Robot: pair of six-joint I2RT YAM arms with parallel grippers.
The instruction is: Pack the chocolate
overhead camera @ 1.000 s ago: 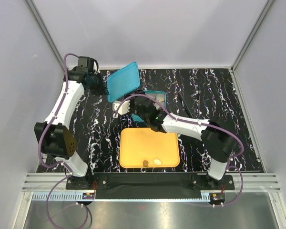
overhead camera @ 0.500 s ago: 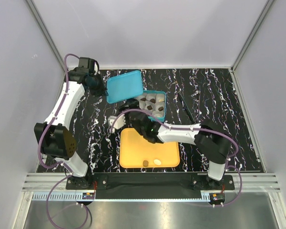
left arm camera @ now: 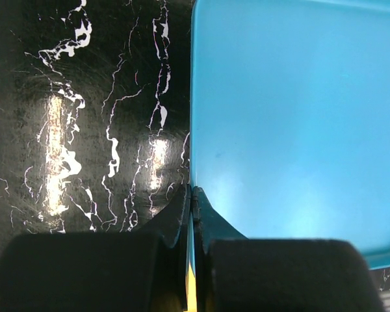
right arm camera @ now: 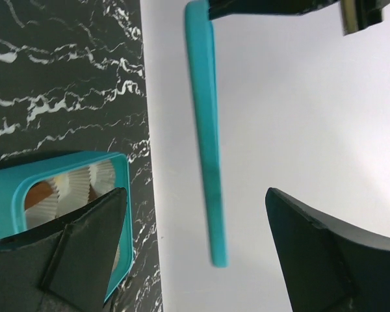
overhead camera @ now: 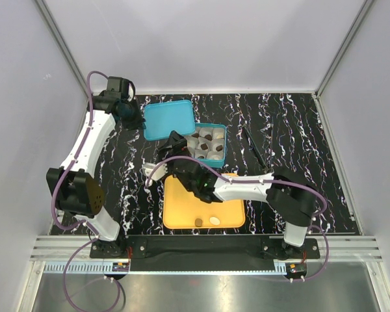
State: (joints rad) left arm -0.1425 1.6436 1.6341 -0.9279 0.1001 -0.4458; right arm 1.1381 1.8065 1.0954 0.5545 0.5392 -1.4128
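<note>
1. The right gripper (overhead camera: 177,144) is held with its jaws spread wide and nothing between them. It sits left of centre in the top view, just beside the left end of the teal box (overhead camera: 222,144).
2. Chocolate (overhead camera: 207,138) is seen inside the box, set in white paper cups (overhead camera: 218,133). These pieces lie just to the right of the right gripper (several look dark brown; an exact count cannot be made).
3. In the right wrist view the box is cut off at the lower left, next to the left finger (right arm camera: 84,240). One brown piece shows in a cup there.
4. Two more pieces are left on the orange tray (overhead camera: 182,205), at lower centre of the top view. A dark piece (overhead camera: 198,222) and a cream piece (overhead camera: 215,220) lie side by side near the tray's bottom edge, well apart from the right gripper.
5. The left gripper (left arm camera: 192,201) is closed on the edge of the teal lid (left arm camera: 292,117). The lid is held at the upper left of the top view, up and to the left of the box.
6. Everything is set on a black marbled table (overhead camera: 299,130).
</note>
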